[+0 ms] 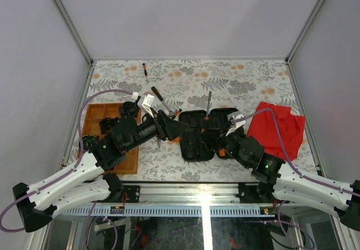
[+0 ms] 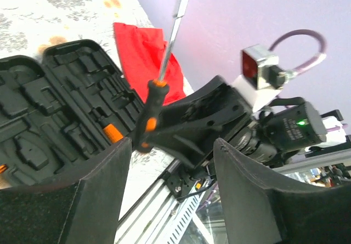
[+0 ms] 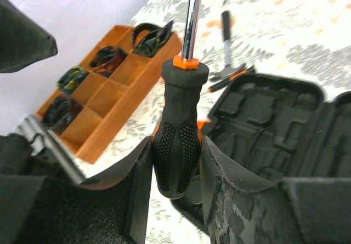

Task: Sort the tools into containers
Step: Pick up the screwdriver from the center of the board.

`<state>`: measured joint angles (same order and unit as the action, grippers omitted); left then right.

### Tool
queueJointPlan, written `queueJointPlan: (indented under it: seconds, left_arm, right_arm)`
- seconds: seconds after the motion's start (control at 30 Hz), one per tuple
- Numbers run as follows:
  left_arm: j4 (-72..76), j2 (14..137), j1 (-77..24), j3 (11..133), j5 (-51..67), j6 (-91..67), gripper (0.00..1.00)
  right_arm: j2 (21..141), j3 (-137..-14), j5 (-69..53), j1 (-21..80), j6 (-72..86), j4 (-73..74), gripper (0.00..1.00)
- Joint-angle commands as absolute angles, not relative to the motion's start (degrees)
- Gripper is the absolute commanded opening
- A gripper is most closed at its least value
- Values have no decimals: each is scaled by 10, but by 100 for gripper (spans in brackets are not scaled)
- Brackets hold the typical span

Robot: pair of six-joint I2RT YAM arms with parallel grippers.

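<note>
Floral-print table (image 1: 225,76), white walls (image 1: 169,14) round it. Pinching the screwdriver (image 3: 178,118) snugly by its handle in the right gripper (image 3: 175,162), shaft pointing up, just above the open black case (image 1: 197,135) mid-table toward the near edge. Nothing in the left gripper (image 2: 173,156), spread wide just beside. Probably best: tip flat, line up with the case, lower gently, then release.

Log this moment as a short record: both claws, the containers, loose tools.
right claw: shut on the screwdriver, gripping its handle
left claw: open, empty
tool case: lid open
wooden tray: at the left, several compartments filled
hammer: lying behind the case
red cloth: right of the case
</note>
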<state>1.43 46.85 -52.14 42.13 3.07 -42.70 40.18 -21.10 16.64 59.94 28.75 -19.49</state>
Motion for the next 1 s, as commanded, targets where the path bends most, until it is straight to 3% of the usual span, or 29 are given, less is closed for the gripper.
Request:
queueJointPlan:
  seconds: [0.0,0.17,0.43,0.8,0.97]
  left_arm:
    - [-92,444,-525,449,-30,-390,61]
    - [-162,418,-525,471,-78,-376,66]
    - [-223,411,-525,498,-87,-362,79]
    - [-238,447,-525,510,20,-317,82]
    - [-236,488,-525,501,115,-291,71]
  right_arm:
    - [382,-269,253,598,159,-174,0]
    - [378,-280,156,598,-18,-182,0]
    - [393,-299,-143,598,-376,-67,0]
    - [473,-366,-84,598,-659,111,0]
    - [482,-385,-64,598,-722,141,0]
